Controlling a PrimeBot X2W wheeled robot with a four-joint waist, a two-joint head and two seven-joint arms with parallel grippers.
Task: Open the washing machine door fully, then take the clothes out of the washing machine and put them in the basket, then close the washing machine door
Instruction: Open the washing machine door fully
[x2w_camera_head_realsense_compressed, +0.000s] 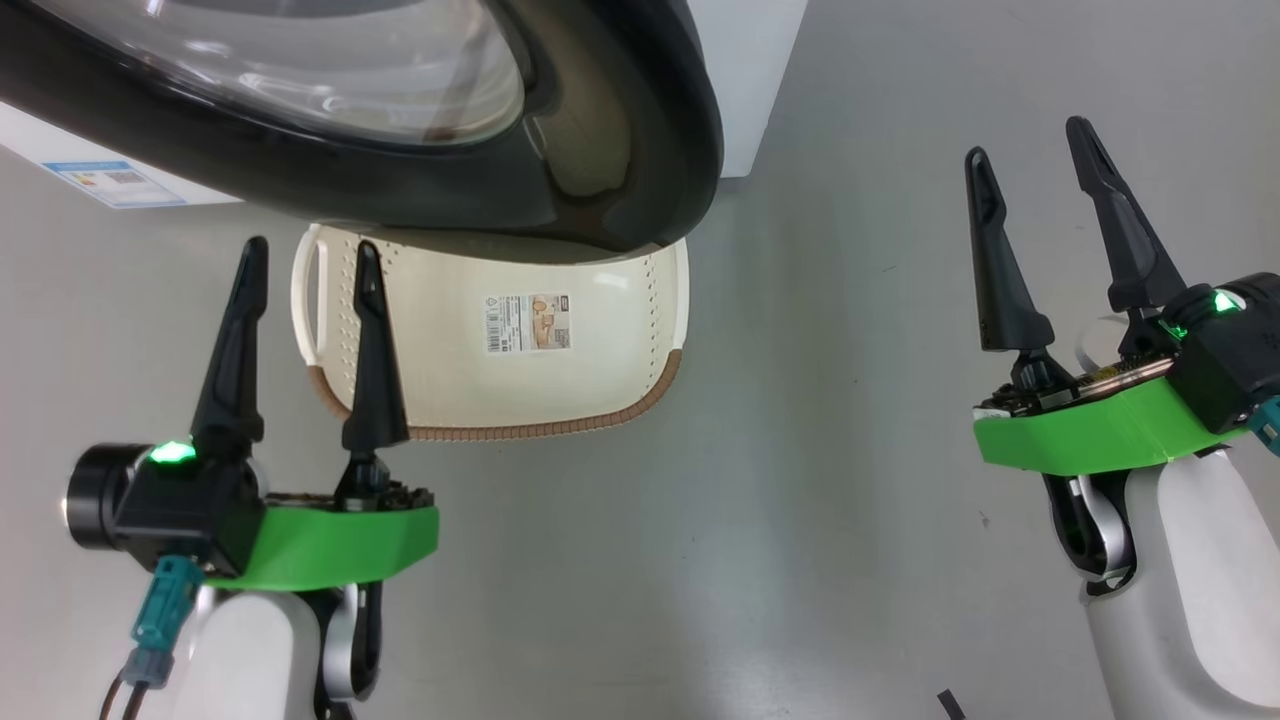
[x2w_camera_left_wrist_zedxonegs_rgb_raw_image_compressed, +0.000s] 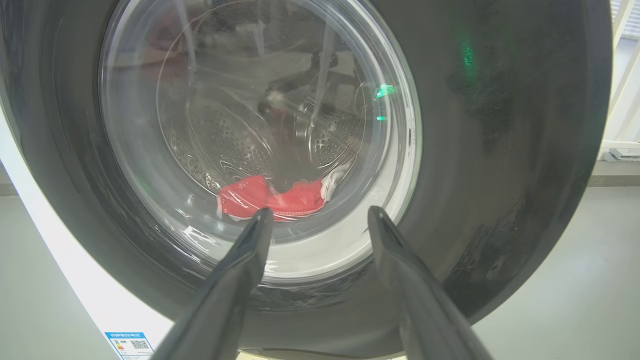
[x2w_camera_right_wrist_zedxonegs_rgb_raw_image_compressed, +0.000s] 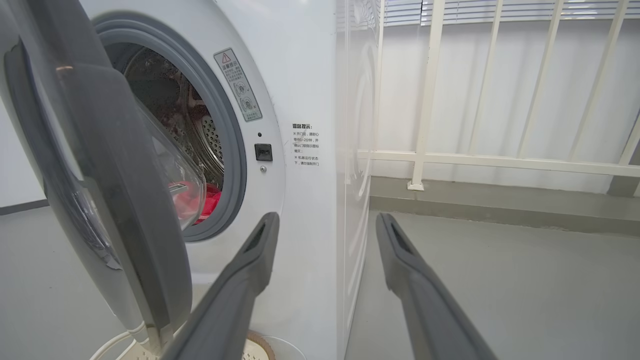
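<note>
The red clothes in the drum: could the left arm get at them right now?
Probably not: the partly open washing machine door stands between the open left gripper and the clothes.

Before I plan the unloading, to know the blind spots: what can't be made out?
Head view: basket far end, under the washing machine door.
Left wrist view: how many clothes, blurred by reflections on its glass.
Right wrist view: most of the drum, blocked by the door.
</note>
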